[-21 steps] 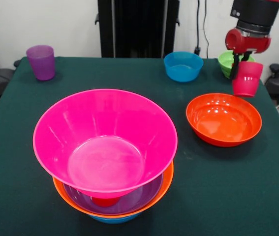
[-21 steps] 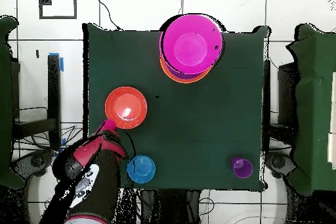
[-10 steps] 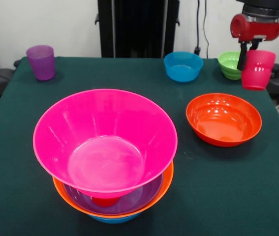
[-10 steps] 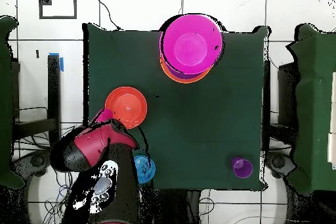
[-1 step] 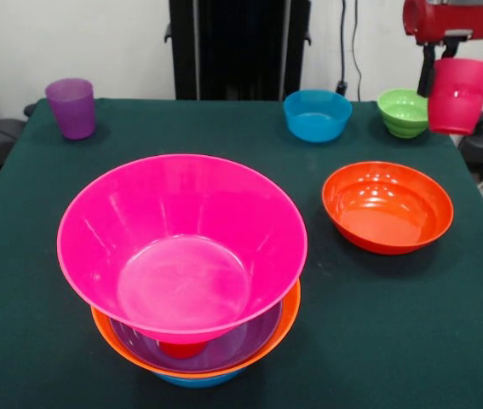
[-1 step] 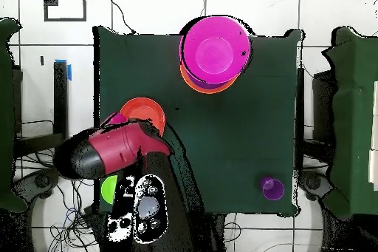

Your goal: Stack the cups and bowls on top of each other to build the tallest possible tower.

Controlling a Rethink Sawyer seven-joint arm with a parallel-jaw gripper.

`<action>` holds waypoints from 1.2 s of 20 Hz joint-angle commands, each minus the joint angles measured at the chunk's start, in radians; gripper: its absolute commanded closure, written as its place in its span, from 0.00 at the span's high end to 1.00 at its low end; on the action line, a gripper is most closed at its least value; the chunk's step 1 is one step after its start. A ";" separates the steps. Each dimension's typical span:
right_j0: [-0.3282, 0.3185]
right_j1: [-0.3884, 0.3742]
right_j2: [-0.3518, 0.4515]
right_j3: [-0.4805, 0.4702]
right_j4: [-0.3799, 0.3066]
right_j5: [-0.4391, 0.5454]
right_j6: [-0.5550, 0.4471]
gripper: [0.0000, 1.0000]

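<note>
My gripper (image 5: 439, 78) hangs high at the far right, shut on the rim of a red cup (image 5: 458, 95) that is lifted well off the table, to the right of the green bowl (image 5: 405, 112). In the overhead view the arm covers the gripper, and only a pink sliver of the cup (image 6: 117, 119) shows. The tower (image 5: 181, 247) stands at the front: a big pink bowl over a red cup (image 5: 181, 348), on purple, orange and blue bowls. A red-orange bowl (image 5: 387, 206), a blue bowl (image 5: 317, 114) and a purple cup (image 5: 71, 107) stand apart.
The green tablecloth (image 5: 37, 213) ends close behind the green and blue bowls. From overhead the arm (image 6: 111, 153) overhangs the red-orange bowl (image 6: 145, 109) and hides the blue bowl; the tower (image 6: 212, 53) sits at the opposite table edge, the purple cup (image 6: 272, 188) near a corner.
The gripper has risen with the red cup and drifted slightly right in the front view, uncovering the green bowl. Bowls, tower and purple cup have not moved.
</note>
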 commanded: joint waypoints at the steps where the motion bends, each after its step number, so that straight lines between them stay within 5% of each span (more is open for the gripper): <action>1: -0.084 -0.086 0.224 -0.030 0.059 0.250 -0.274 0.00; 11: -0.185 -0.069 0.365 -0.210 0.069 0.447 -0.300 0.00; 24: -0.228 0.068 0.472 -0.605 -0.043 0.793 -0.397 0.00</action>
